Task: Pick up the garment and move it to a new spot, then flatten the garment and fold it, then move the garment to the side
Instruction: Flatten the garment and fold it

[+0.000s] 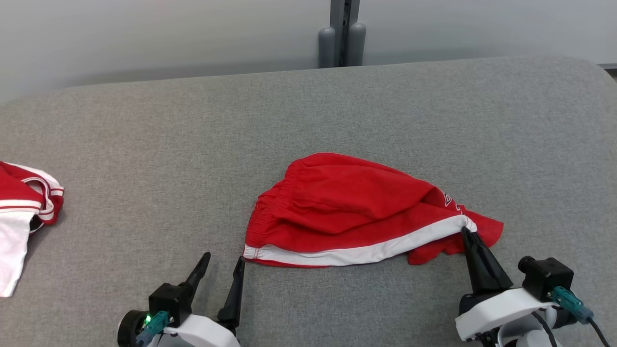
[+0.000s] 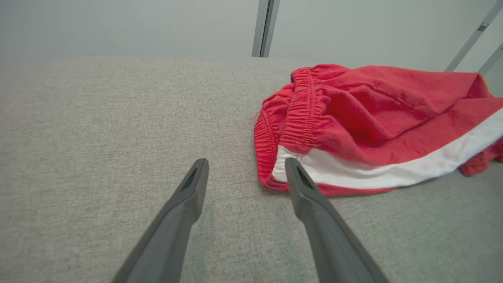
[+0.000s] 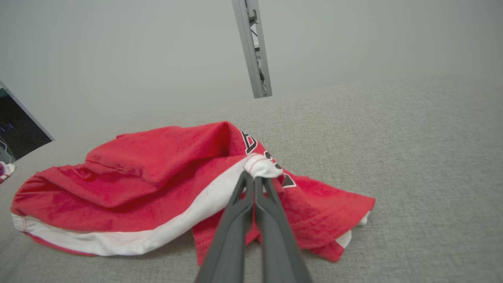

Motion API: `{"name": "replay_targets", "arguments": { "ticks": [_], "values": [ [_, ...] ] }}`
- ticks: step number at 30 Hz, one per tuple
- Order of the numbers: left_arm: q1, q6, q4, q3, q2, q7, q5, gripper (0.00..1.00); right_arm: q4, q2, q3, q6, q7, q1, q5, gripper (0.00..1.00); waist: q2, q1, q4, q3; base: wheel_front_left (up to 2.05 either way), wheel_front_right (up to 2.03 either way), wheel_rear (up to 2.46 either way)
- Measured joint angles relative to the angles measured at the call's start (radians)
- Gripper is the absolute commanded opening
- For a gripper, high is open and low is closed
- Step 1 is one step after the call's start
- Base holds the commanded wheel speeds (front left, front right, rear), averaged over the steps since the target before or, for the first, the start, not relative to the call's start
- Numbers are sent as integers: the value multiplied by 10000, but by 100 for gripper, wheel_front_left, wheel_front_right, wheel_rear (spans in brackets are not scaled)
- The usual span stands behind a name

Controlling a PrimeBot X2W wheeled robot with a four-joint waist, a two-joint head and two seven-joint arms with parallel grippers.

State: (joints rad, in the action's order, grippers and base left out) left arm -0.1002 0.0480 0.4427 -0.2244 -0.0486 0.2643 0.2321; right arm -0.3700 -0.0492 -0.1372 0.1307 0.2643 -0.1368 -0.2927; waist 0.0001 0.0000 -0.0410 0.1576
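A: What kind of place am I steering in?
B: A lab or test bay, I'd say, rather than a home. My head camera gives me a wide grey fabric-covered pad (image 1: 144, 144) as the bench, a plain pale wall (image 1: 144, 33) behind it, and a bare aluminium frame post (image 3: 251, 47) with two grey cylinders (image 1: 327, 47) at its base.
A: Rig hardware, then.
B: So it looks to me.

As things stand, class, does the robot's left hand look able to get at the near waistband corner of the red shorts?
Probably yes. The left hand is open, with one finger right beside the waistband corner of the shorts, and nothing lies between them.
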Motion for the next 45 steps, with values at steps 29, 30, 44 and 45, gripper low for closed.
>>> {"name": "replay_targets", "arguments": {
  "ticks": [29,30,44,45],
  "values": [
    [-796,713,1097,-533,-2,0,663,0,-61,-29,-253,0,0,-202,184,0,0,0,-493,380,0,0,0],
    [-870,742,1131,-570,-2,0,673,0,-67,-29,-259,0,0,-228,180,0,-1,0,-492,385,0,0,0],
    [-1146,817,244,-257,-96,-2,652,0,650,-27,21,0,0,-579,-65,0,0,0,-386,-715,0,0,0],
    [-1301,817,107,-280,-178,-2,656,0,717,-42,13,0,-2,-711,-88,0,0,-1,-371,-827,0,0,0]
  ]
}}
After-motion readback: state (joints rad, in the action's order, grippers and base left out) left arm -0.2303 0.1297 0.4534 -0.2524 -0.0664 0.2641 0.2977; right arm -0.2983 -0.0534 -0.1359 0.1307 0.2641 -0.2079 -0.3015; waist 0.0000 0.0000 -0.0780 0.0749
